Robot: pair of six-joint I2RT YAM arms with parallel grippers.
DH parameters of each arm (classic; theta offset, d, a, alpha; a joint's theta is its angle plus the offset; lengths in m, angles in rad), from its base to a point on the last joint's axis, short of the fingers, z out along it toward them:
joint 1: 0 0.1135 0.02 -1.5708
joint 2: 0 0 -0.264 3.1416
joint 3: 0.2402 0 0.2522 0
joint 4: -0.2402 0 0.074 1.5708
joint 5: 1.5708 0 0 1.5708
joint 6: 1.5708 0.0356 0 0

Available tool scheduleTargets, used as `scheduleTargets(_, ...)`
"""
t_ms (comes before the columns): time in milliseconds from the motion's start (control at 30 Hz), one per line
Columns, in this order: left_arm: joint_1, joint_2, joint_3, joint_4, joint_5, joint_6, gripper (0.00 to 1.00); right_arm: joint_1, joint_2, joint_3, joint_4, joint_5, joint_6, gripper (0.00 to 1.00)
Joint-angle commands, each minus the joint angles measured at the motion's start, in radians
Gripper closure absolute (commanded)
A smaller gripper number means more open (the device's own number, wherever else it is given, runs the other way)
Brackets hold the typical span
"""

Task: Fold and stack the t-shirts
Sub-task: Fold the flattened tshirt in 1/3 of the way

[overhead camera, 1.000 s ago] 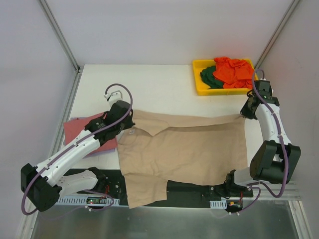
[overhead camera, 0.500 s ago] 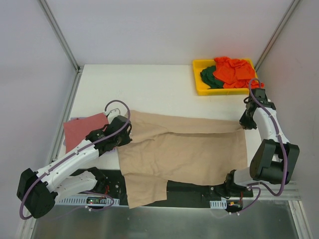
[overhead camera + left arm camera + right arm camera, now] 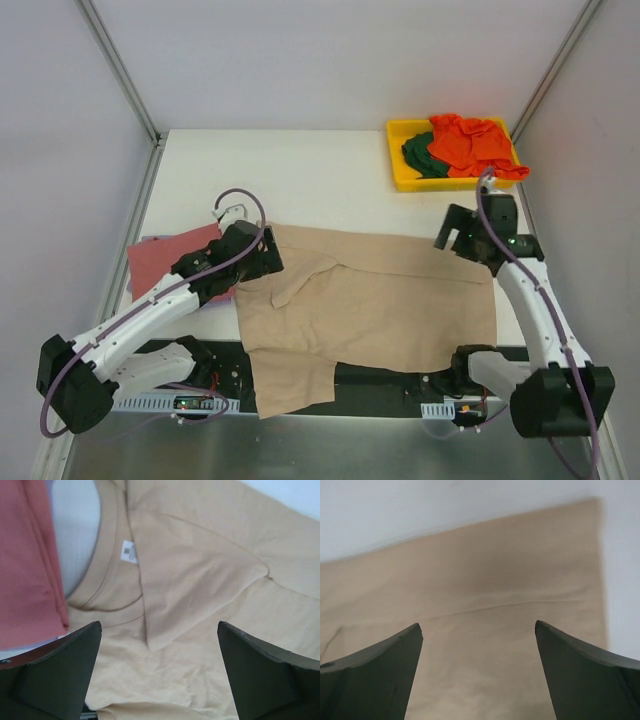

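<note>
Tan t-shirt (image 3: pixel 370 300): part-folded mid-surface (image 3: pixel 320 170), fold judged unfinished; left gripper (image 3: pixel 157 630) and right gripper (image 3: pixel 477 627) released, empty, above its far edge; red t-shirt (image 3: pixel 165 262) folded, left of it; orange t-shirts (image 3: pixel 468 142) and green t-shirt (image 3: pixel 418 152) unfolded in bin (image 3: pixel 440 184) beyond it.

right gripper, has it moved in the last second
Yes: the right gripper shifted left, from below the yellow bin's right end to below its middle.

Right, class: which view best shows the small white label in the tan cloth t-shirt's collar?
Left wrist view: small white label, clear inside the collar of the tan cloth t-shirt. Top view: too small to tell. Right wrist view: only plain tan cloth.
</note>
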Motion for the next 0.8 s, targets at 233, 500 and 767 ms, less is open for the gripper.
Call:
scheduleTargets(233,0.244,0.352,0.104,0.443,0.485,0.190,0.01,0.774,0.059,-0.148,0.453,-0.110,0.147,0.04)
scheduleTargets(500,0.259,0.570,0.126,0.498,0.550,0.164,0.01,1.009,0.507,0.175,0.365,0.143,0.067,0.29)
scheduleTargets(767,0.296,0.638,0.114,0.514,0.564,0.153,0.01,1.058,0.722,0.326,0.308,0.234,0.147,0.49)
